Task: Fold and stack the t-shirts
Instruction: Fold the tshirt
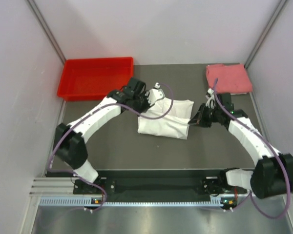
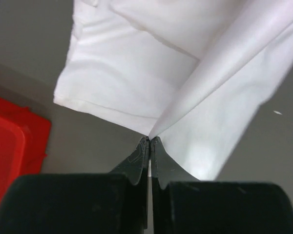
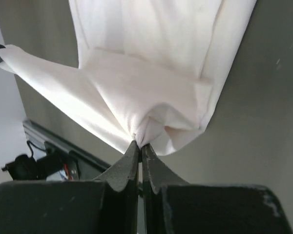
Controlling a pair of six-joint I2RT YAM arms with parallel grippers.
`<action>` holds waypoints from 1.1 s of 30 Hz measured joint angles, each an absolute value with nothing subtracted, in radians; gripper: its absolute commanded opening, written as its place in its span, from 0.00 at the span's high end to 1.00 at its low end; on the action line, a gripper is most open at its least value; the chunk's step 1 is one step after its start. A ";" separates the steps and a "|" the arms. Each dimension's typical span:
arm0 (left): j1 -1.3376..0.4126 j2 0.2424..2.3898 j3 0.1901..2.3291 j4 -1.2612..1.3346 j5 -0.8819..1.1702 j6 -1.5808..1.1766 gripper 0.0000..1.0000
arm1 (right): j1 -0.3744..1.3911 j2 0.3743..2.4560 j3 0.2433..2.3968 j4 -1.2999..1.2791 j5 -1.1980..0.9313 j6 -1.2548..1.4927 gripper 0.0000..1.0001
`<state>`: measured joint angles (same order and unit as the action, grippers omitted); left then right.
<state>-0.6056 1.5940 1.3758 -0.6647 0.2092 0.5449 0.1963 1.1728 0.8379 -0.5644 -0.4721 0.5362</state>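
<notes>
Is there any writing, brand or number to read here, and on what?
None can be read.
The white shirt shows plain cloth, with no print in view.
The pink shirt and the red bin bear no marks.
The specks on the front rail are too small to read.

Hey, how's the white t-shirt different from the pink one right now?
The white t-shirt lies in the middle of the table, loosely half-folded and rumpled; the pink t-shirt sits in the far right corner as a neat folded square. The white one is pinched by the left gripper and right gripper; the pink one is untouched. Both are soft cloth.
</notes>
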 measured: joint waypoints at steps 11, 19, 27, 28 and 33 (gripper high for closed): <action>-0.537 2.015 1.686 -0.588 0.099 0.574 1.00 | 0.100 1.635 1.064 -0.364 -0.491 0.512 1.00; -0.513 2.120 1.762 -0.517 0.037 0.562 1.00 | 0.094 1.798 1.194 -0.289 -0.482 0.541 1.00; -0.505 2.184 1.808 -0.493 -0.026 0.549 0.62 | 0.080 1.868 1.239 -0.273 -0.429 0.561 0.54; -0.496 2.191 1.815 -0.493 -0.046 0.545 0.54 | 0.072 1.868 1.239 -0.273 -0.417 0.556 0.50; -0.445 2.194 1.834 -0.496 -0.094 0.479 0.40 | 0.039 1.856 1.242 -0.279 -0.360 0.533 0.31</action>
<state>-0.4446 2.1944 1.8343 -0.4961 -0.0944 0.4793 0.0391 1.8565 1.2419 -0.2790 -0.3603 0.5331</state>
